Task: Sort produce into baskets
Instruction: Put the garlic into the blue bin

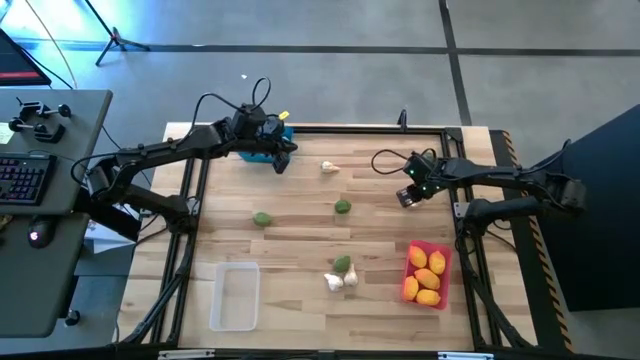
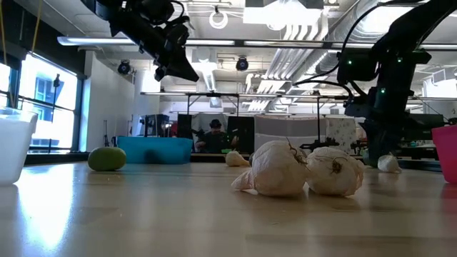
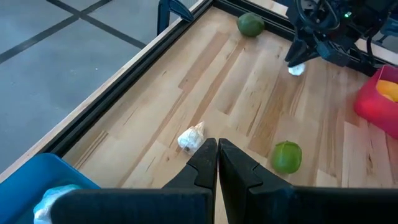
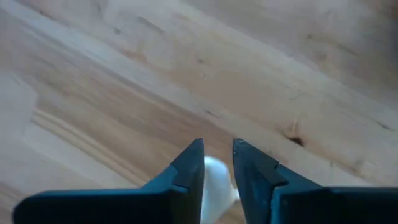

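Observation:
My right gripper (image 4: 217, 149) stands at the table's far right, fingers pointing down, slightly open above a whitish garlic bulb (image 4: 215, 179) that lies on the wood (image 2: 388, 163). My left gripper (image 3: 217, 152) hangs shut and empty above the table beside the blue basket (image 1: 258, 152), which holds something whitish. The red basket (image 1: 441, 262) at the near right holds several yellow fruits. The clear basket (image 1: 235, 296) stands near left. Green fruits (image 1: 262, 218) (image 1: 343, 207) (image 1: 343, 264) and garlic bulbs (image 1: 329, 168) (image 1: 338, 282) lie loose on the table. My right gripper does not yet hold the garlic bulb, which lies just beyond its two fingertips. The fingers come from above, pointing steeply down. The bulb's underside rests on the table top (image 2: 389, 168).
A dark metal frame (image 1: 190, 200) runs round the table's edges. Open wood lies in the middle of the table between the loose pieces. A desk with a keyboard (image 1: 25, 180) stands off the left side.

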`<action>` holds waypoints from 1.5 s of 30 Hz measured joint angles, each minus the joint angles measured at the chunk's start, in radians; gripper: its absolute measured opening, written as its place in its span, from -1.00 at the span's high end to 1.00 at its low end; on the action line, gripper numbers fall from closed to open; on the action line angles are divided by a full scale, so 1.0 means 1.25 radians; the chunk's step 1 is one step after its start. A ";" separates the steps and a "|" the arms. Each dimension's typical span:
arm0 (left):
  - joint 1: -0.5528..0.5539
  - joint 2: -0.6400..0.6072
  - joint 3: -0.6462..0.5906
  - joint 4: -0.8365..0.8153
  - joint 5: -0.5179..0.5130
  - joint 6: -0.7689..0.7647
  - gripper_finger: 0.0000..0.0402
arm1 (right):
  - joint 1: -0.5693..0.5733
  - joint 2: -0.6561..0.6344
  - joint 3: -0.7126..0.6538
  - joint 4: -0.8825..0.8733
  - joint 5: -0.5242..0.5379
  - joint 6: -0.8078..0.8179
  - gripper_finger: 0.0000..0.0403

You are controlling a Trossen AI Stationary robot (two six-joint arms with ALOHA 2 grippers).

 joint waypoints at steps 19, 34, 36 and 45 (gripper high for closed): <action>0.000 0.000 0.000 0.000 0.081 0.001 1.00 | 0.001 0.000 0.118 -0.165 -0.047 0.019 0.39; 0.000 0.000 0.000 -0.002 0.081 0.002 1.00 | 0.091 0.066 0.118 -0.157 -0.043 -0.280 -0.15; 0.000 0.000 0.000 -0.001 0.081 0.003 1.00 | 0.103 0.094 0.118 -0.157 -0.037 -0.275 -0.15; 0.000 0.000 0.000 -0.004 0.081 0.009 1.00 | 0.117 0.190 0.118 -0.133 -0.023 -0.219 -0.15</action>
